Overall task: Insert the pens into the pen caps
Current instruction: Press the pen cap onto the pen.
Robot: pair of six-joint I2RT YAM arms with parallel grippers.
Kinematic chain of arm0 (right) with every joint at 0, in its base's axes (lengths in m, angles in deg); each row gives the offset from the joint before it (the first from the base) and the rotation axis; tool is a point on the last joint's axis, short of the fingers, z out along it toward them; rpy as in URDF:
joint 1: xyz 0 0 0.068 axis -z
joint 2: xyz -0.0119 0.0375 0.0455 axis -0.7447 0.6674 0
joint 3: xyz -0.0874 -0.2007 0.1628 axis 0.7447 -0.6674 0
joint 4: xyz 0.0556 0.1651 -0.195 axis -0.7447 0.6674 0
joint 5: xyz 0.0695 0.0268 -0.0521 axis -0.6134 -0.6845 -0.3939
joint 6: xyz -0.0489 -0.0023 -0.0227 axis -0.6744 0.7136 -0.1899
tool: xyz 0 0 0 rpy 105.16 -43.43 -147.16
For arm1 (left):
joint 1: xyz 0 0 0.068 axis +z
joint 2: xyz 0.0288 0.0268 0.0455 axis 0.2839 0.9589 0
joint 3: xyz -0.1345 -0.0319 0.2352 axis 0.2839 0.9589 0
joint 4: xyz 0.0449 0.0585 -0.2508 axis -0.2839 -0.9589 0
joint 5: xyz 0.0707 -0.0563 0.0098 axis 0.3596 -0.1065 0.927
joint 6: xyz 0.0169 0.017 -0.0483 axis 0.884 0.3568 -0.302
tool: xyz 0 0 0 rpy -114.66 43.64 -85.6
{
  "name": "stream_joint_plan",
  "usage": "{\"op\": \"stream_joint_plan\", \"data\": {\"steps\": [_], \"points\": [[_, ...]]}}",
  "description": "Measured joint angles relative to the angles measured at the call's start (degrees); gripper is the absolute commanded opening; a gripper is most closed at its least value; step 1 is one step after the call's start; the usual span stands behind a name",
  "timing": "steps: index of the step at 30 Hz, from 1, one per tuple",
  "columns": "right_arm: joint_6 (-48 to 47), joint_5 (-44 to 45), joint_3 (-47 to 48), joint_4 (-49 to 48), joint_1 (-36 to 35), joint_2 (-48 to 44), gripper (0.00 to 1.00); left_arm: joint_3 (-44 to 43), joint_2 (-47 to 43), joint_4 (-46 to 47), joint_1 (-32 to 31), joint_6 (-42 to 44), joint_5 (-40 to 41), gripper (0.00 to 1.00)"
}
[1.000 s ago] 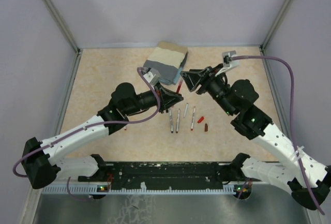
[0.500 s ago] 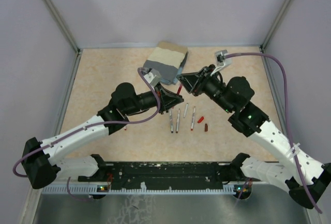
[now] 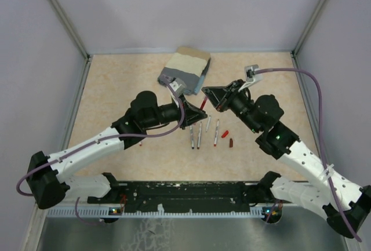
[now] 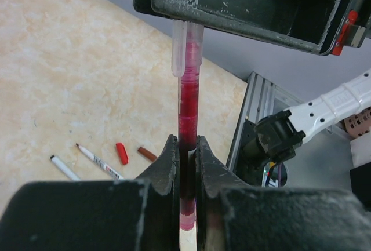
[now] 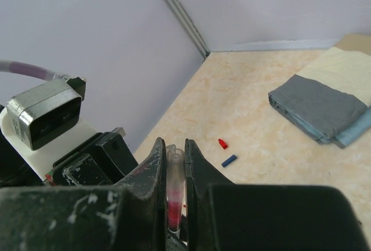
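A red pen hangs above the table between my two grippers. My left gripper is shut on its dark red lower barrel. My right gripper is shut on its clear upper end, which shows red inside. In the top view the left gripper and right gripper meet nose to nose with the pen between them. Several pens lie on the table below. A red cap and a brown-red cap lie to their right. Another red cap and a blue cap show in the right wrist view.
A folded grey and beige cloth lies at the back of the table, just behind the grippers. Metal frame posts stand at the back corners. Purple cables loop off both wrists.
My right gripper has moved left and down to the left gripper and shut on the pen's clear end. The left arm has shifted slightly right, still holding the pen.
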Motion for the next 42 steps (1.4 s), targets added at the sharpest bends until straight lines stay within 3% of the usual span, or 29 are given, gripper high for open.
{"op": "stream_joint_plan", "data": {"steps": [13,19,23,28,33,42], "points": [[6.49,20.59,-17.16,-14.69,-11.21,-2.29,0.0,0.0,0.0,-13.79,-2.36,2.8,5.79,0.0],[8.59,23.52,-19.04,-16.72,-13.09,-0.81,0.0,0.0,0.0,-17.75,-2.54,3.17,6.84,0.0],[7.04,23.02,-15.32,-12.96,-12.44,-0.09,0.0,0.0,-0.17,-16.57,-2.49,3.19,7.63,0.0],[3.91,17.57,-8.15,-7.1,-8.66,-0.63,0.18,-2.19,-0.2,-13.2,-2.49,4.07,8.44,0.0],[-0.48,13.16,-0.61,-1.57,-8.07,-0.7,0.26,-4.96,-0.2,-7.43,-2.49,5.33,9.03,0.0],[-4.5,11.13,-0.5,2.6,-8.41,-5.95,0.36,-6.29,-0.37,-5.27,-2.32,6.36,12.02,0.0]]}}
